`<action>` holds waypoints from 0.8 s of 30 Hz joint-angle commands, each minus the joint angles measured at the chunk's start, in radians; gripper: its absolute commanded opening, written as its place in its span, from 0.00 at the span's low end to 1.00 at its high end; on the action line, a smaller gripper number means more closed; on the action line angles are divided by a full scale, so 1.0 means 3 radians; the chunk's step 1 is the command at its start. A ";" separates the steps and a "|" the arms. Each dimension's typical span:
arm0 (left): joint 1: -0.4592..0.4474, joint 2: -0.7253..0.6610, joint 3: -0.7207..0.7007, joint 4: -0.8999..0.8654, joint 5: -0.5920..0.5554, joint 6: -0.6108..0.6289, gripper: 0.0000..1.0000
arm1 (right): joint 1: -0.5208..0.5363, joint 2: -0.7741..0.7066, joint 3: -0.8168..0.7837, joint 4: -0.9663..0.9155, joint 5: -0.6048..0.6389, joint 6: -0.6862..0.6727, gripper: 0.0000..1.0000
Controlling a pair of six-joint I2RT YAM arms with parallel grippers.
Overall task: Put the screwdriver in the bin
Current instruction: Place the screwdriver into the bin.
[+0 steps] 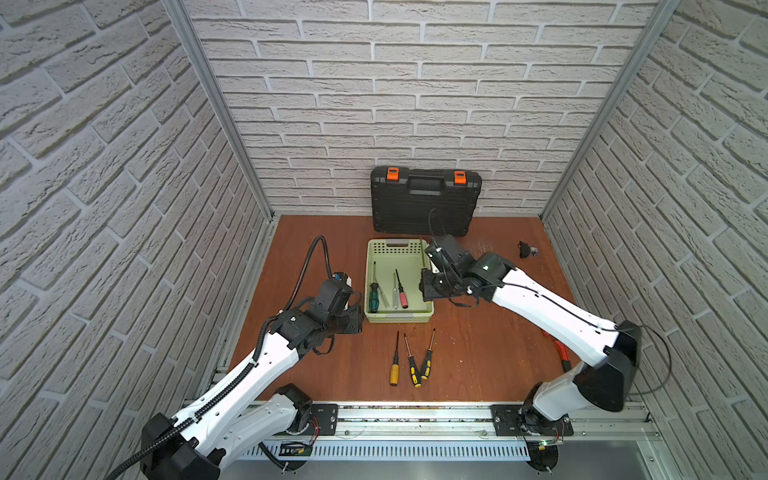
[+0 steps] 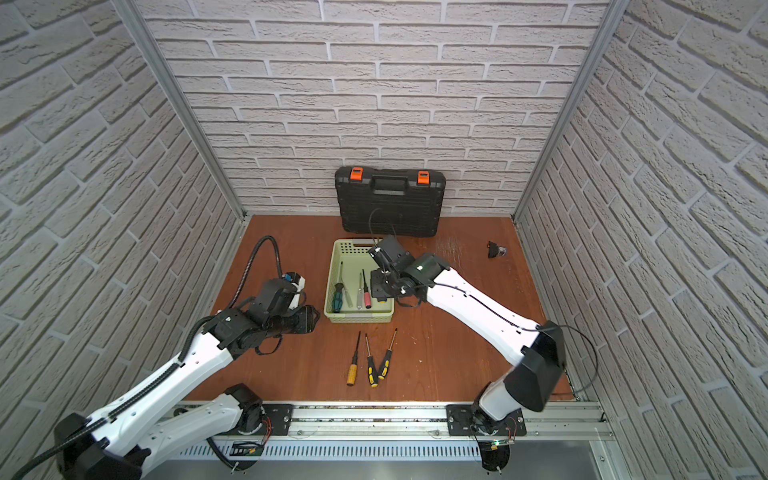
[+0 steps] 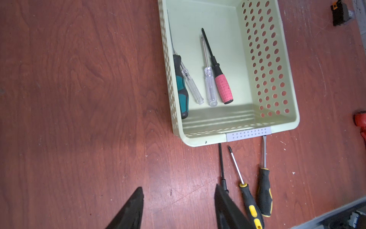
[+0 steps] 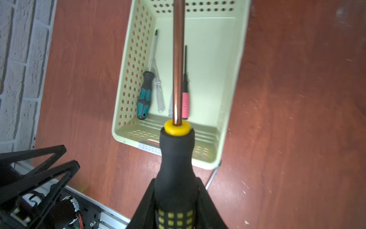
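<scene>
Transport step. R gripper (image 4: 176, 190) is clamped on screwdriver (image 4: 176, 154) by its handle, held above bin (image 4: 235, 79) edge, shaft over bin, not yet inside. L gripper (image 3: 179, 190) is spread, empty, beside bin. Next, prob.: lower, release clear of drivers (image 3: 221, 85) inside.

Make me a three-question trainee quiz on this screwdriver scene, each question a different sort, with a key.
1. True or false: the right tool is empty.
2. How many screwdrivers lie inside the bin? A two, B four, C six.
3. Fill in: the left tool is ___, with nothing between its jaws.
Key: 1 false, it grips a black-and-yellow screwdriver. 2 B. 3 open.
</scene>
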 commanded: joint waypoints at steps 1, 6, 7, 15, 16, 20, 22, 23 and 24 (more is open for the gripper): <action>0.0021 -0.0096 0.0061 -0.0163 -0.0133 -0.0043 0.58 | -0.0045 0.0262 0.0118 0.0396 -0.0552 -0.0327 0.05; 0.0021 -0.0138 0.0071 -0.0220 -0.0142 -0.0114 0.58 | -0.0090 0.0782 0.0327 0.0718 -0.0895 -0.0231 0.05; 0.0021 -0.0143 0.0079 -0.0247 -0.0151 -0.0120 0.58 | -0.0104 0.0868 0.0342 0.0775 -0.0960 -0.0200 0.06; 0.0021 -0.0151 0.0120 -0.0310 -0.0191 -0.0133 0.58 | -0.0161 0.1349 0.0302 0.1134 -0.1208 0.0047 0.05; 0.0018 -0.0139 0.0129 -0.0306 -0.0188 -0.0134 0.58 | -0.0162 0.1372 0.0278 0.1180 -0.1216 0.0073 0.06; 0.0016 -0.0124 0.0145 -0.0296 -0.0191 -0.0141 0.58 | -0.0162 0.1415 0.0221 0.1224 -0.1059 0.0157 0.06; 0.0016 -0.0134 0.0141 -0.0299 -0.0195 -0.0145 0.58 | -0.0167 0.1431 0.0206 0.1217 -0.0985 0.0185 0.06; 0.0015 -0.0143 0.0133 -0.0298 -0.0195 -0.0147 0.58 | -0.0164 0.1437 0.0193 0.1221 -0.0948 0.0191 0.06; 0.0015 -0.0143 0.0130 -0.0298 -0.0198 -0.0150 0.58 | -0.0167 0.1444 0.0184 0.1231 -0.0929 0.0199 0.06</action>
